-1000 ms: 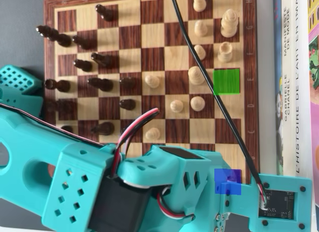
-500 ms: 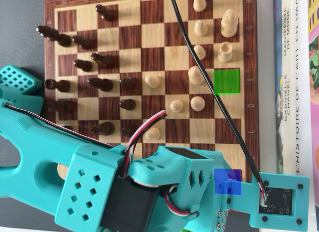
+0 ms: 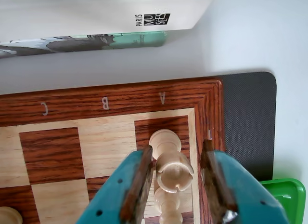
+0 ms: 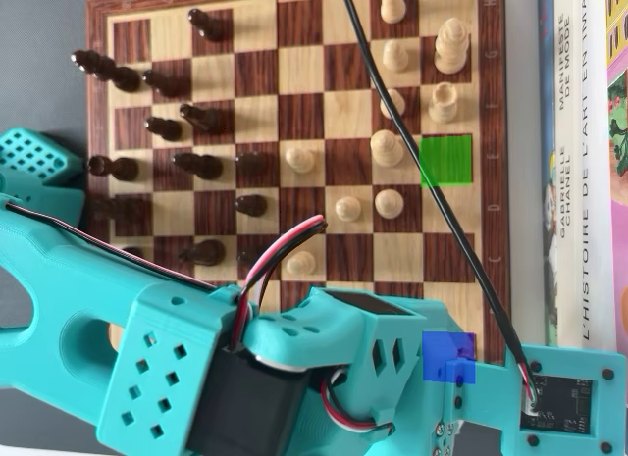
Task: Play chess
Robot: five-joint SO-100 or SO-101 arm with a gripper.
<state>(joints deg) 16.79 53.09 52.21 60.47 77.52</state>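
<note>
In the wrist view my teal gripper (image 3: 176,151) is open and straddles a light wooden rook (image 3: 172,172). The rook stands on the dark corner square by the letter A of the chessboard (image 3: 96,101). The left finger (image 3: 139,180) is at the rook's side. The right finger (image 3: 211,176) stands clear of it. Another light piece (image 3: 166,207) is just below the rook. In the overhead view the arm (image 4: 294,368) covers the board's near edge and hides the rook and the jaws. Dark pieces (image 4: 196,165) stand on the left there and light pieces (image 4: 388,147) on the right.
A green patch (image 4: 446,162) marks one square and a blue patch (image 4: 448,358) lies over the arm. Books (image 4: 579,152) lie along the board's right side, and one shows in the wrist view (image 3: 96,21). A dark mat (image 3: 248,123) and a green object (image 3: 288,195) lie beside the board corner.
</note>
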